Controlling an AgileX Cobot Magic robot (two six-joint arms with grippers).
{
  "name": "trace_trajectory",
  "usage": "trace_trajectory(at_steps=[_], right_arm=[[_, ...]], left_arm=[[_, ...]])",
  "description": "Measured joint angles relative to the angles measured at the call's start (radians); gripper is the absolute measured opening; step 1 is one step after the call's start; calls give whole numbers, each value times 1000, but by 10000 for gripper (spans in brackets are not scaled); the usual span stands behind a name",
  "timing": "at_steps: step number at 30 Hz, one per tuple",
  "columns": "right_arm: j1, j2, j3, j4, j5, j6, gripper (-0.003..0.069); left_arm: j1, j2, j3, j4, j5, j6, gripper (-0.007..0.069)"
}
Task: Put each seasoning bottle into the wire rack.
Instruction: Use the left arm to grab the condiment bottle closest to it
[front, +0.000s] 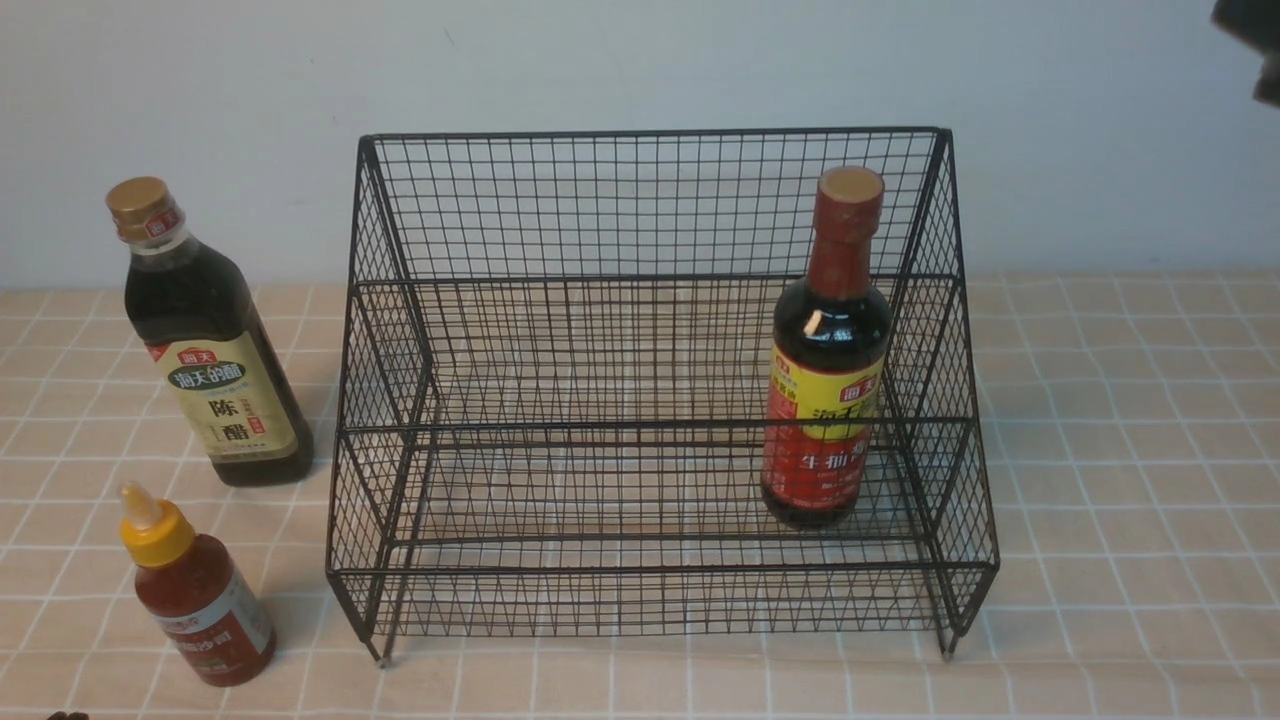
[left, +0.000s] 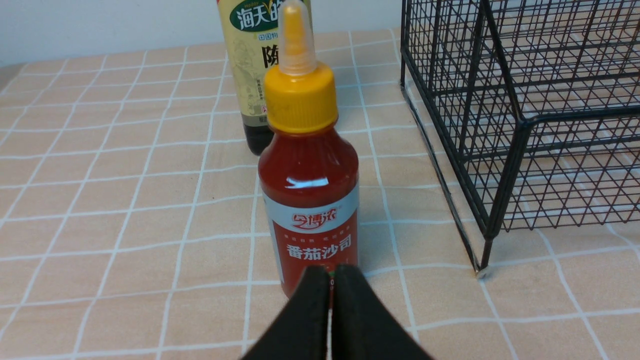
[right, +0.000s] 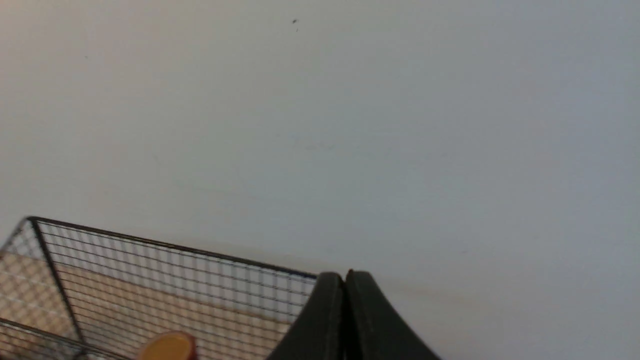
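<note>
- Front view: rack (front: 652, 426) holds red-necked bottle (front: 827, 350); vinegar bottle (front: 222, 340), marked 陈醋, and sauce bottle (front: 205, 610) stand outside, on its left. One of three placed; sauce likely next.
- Left wrist: left gripper (left: 331, 272) closed, empty; sauce label reads 番茄沙司. Approach needs opening first.
- Right wrist: right gripper (right: 343, 280) closed, empty.

Left claw (left: 331, 275) shut, low. Right claw (right: 346, 280) shut, raised. Both 2 empty.

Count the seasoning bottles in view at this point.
3: the red-necked bottle stands inside the wire rack, toward its right side; the gold-capped bottle and the small sauce bottle stand on the table, left of the rack.
</note>
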Motion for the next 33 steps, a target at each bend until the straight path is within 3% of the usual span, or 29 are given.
trace_trajectory(at_steps=[6,13,22,28,33], right_arm=[[-1,10,4,-169,-28,-34,-13],[-109,-91,146,-199,-31,2,-13],[-281,-455,640,-206,-112,127,-13],[-311,-673,973,-206,-126,225,-13],[-312,-851,1050,-202,-29,254,-13]], left_arm=[[0,0,0,0,0,0,-7],[0,0,0,0,0,0,-7],[0,0,0,0,0,0,-7],[0,0,0,0,0,0,-7],[0,0,0,0,0,0,-7]])
